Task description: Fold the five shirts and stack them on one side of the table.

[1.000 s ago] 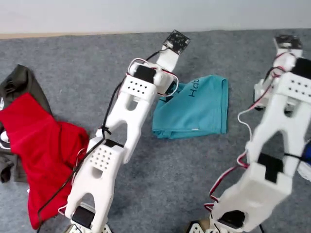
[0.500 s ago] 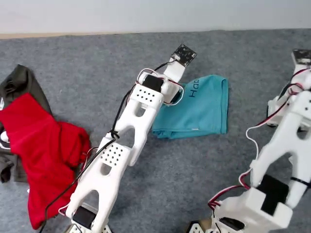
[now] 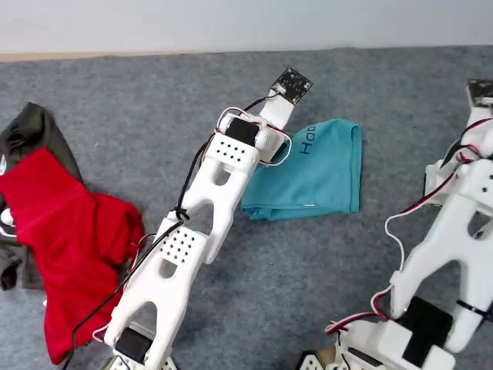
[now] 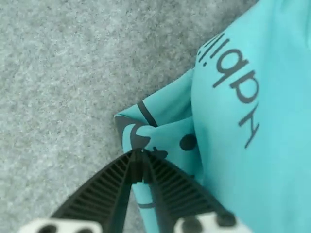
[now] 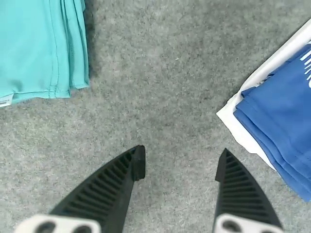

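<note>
- Evidently, our left gripper [image 4: 139, 162] is pinched fully together on a bunched corner of the teal shirt [image 4: 243, 121], beside the dark print. We judge the grip is there to drag or straighten the bundle.
- We see the teal shirt lying mid-table, folded into a rough rectangle. Its stacked hems show along one edge in the right wrist view.
- Our right gripper [image 5: 182, 165] hangs with its jaws wide apart and nothing between them. It sits over the bare table covering [image 3: 139, 116], between the teal shirt and the blue shirt [image 5: 284, 131], so it looks parked out of the way.
- We take the blue shirt, folded and resting on a white cloth [image 5: 228, 114], for the start of the stack on the right side.
- We find the red shirt [image 3: 73, 231] crumpled over a dark shirt [image 3: 23, 131] at the far left, both unfolded and well apart from the teal one.
- We read the shirts as thin, limp knit that creases softly. The table covering is grey and felt-like, likely to drag at cloth. The gripper fingers are black ribbed plastic tapering to points.
</note>
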Motion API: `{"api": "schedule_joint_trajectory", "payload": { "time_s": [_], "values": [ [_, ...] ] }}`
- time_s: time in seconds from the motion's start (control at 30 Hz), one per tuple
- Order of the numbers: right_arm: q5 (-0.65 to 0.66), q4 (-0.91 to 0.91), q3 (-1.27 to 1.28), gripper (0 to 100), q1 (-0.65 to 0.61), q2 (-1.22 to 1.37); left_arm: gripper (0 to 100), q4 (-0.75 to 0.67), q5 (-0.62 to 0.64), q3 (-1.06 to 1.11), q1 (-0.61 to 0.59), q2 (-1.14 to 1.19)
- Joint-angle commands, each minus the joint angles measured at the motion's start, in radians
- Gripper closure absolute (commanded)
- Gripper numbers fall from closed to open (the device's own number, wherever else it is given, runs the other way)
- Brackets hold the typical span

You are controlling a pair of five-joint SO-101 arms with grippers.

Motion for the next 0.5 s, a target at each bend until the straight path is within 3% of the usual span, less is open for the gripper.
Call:
{"api": "schedule_joint_trajectory", "payload": {
  "time_s": [0.0,0.23,0.47],
  "values": [
    [0.012,0.041,-0.005,75.7,0.013,-0.062,100,0.014,-0.002,-0.038,-0.008,-0.020],
    [0.012,0.041,-0.005,75.7,0.013,-0.065,100,0.037,-0.002,-0.039,-0.018,-0.020],
    [0.012,0.041,-0.005,75.7,0.010,-0.056,100,0.092,-0.002,-0.042,-0.104,-0.023]
  ]
}}
